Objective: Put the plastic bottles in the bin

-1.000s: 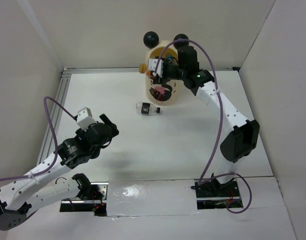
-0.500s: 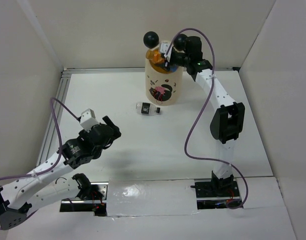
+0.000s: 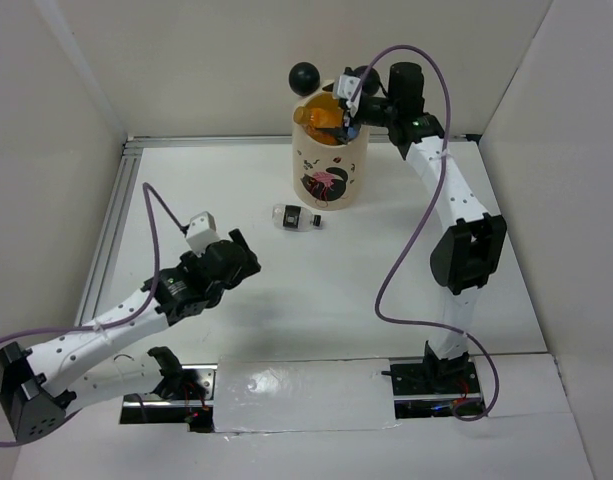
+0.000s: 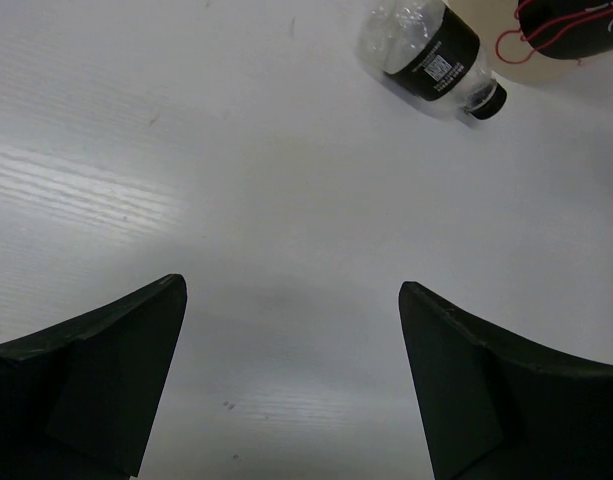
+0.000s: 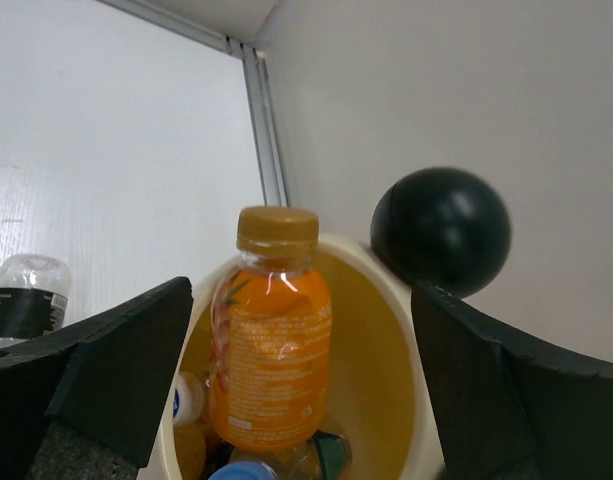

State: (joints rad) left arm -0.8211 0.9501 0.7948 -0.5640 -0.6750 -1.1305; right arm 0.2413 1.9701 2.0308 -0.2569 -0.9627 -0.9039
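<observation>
Now: release over the bin (image 3: pixel 329 180). The right gripper (image 5: pixel 301 290) hangs above the bin's mouth, beside one black ear (image 5: pixel 441 232), with its jaws spread wide and touching nothing. Between them the orange bottle (image 5: pixel 271 335) lies tilted across the bin's mouth, apart from both fingers. I judge it freed, and either dropping or resting on the other bottles (image 5: pixel 186 400) inside the bin, of which I see only caps and shoulders.

A second ago I held this bottle against the bin's front wall, below the rim. Half a second ago it was just over the rim. The lift and carry are therefore done, and I count this bottle delivered once it settles.

The left gripper (image 4: pixel 292 290) has its jaws likewise spread and empty, low over the table (image 4: pixel 136 150). It points at the black-label bottle (image 4: pixel 431 55), which lies on its side just in front of the bin. Over the same second I brought the left arm forward toward that bottle, but it is not yet within reach.

As far as I can see, this is the one bottle left outside the bin. I judge the next move to be drawing the right gripper clear of the ear while the left carries on to the label band.
</observation>
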